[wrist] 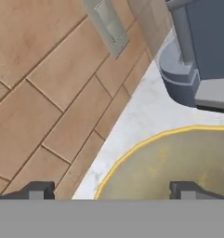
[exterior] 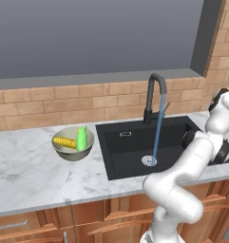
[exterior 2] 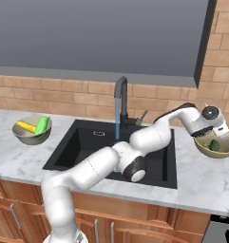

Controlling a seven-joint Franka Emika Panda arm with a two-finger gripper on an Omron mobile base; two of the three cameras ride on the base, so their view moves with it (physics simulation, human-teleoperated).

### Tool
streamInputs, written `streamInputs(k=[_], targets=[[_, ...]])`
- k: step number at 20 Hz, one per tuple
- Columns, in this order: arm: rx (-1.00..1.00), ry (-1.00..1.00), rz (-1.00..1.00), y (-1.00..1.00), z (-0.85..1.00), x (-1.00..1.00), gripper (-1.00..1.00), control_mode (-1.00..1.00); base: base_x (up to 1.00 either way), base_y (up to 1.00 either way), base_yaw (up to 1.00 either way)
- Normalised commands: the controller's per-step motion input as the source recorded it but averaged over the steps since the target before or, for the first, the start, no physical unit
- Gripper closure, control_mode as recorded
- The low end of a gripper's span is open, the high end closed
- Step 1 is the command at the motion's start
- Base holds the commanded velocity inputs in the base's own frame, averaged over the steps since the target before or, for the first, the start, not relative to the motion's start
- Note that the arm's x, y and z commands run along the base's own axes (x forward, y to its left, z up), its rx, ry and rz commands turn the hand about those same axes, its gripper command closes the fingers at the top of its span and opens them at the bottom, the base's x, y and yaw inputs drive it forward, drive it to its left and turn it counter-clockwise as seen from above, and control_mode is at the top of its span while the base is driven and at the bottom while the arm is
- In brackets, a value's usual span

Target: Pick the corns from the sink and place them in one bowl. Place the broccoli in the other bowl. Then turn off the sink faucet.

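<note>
Gripper of mine's spread wide over the olive-tan bowl, broccoli sitting inside. Both corns done too, so next: faucet lever, on the faucet's right side.

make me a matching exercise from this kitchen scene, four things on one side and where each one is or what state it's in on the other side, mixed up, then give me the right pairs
Things
1. yellow corn cob
2. broccoli
3. faucet
4. pincer

Places or states
A. running, with a blue stream falling to the sink drain
B. open, above the olive-tan bowl
C. in the pale bowl left of the sink, next to a bright green piece
D. in the olive-tan bowl right of the sink

Pairs: 1-C, 2-D, 3-A, 4-B
</note>
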Motion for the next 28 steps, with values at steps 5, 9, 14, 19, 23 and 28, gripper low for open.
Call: streamInputs(k=[5,9,14,19,23,28], targets=[[0.08,-0.31,0.33,0.63,0.00,-0.18,-1.00,-1.00,0.00,0.00,0.00],[0.05,-0.19,0.37,0.77,-0.01,-0.16,-1.00,-1.00,0.00,0.00,0.00],[0.00,-0.15,0.43,0.98,-0.08,-0.16,-1.00,-1.00,0.00,0.00,0.00],[0.00,-0.19,0.41,0.94,0.12,-0.01,-1.00,-1.00,0.00,0.00,0.00],[-0.03,-0.27,0.23,0.51,0.39,0.00,-1.00,-1.00,0.00,0.00,0.00],[-0.09,-0.07,0.13,0.36,0.14,0.00,-1.00,-1.00,0.00,0.00,0.00]])
